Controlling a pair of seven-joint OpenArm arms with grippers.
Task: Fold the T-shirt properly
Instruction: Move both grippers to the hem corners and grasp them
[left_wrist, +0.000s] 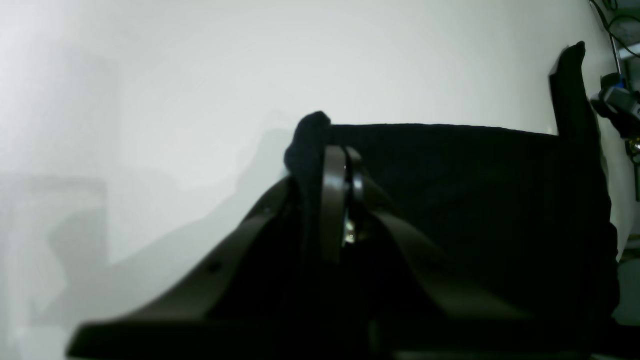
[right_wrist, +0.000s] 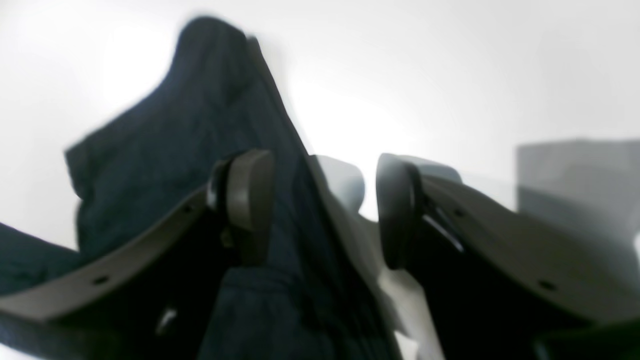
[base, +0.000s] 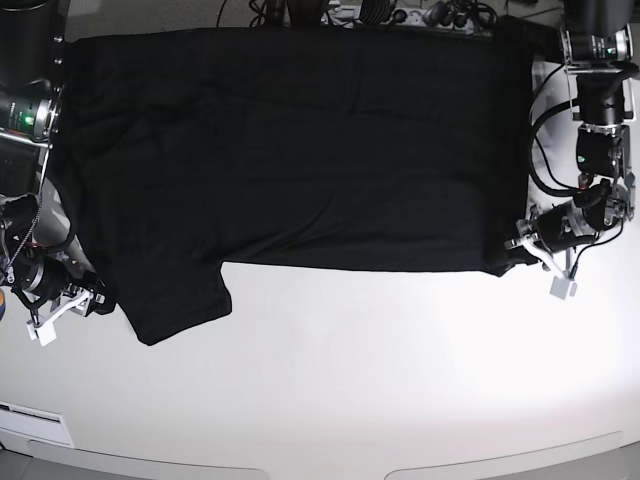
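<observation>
The black T-shirt (base: 300, 150) lies spread plain side up over the far half of the white table; no print shows. My left gripper (base: 512, 250) is at its near right corner. In the left wrist view this gripper (left_wrist: 342, 160) is shut on a bunched fold of the black cloth (left_wrist: 475, 190). My right gripper (base: 97, 295) is at the sleeve on the left. In the blurred right wrist view it (right_wrist: 325, 205) is open, and the cloth (right_wrist: 150, 165) runs between the fingers against the left pad (right_wrist: 250, 200).
The bare white table (base: 350, 380) fills the near half. Cables and gear (base: 400, 12) line the far edge. The arm bases stand at the far left (base: 30, 90) and far right (base: 595, 60). The right arm's hardware shows in the left wrist view (left_wrist: 617, 100).
</observation>
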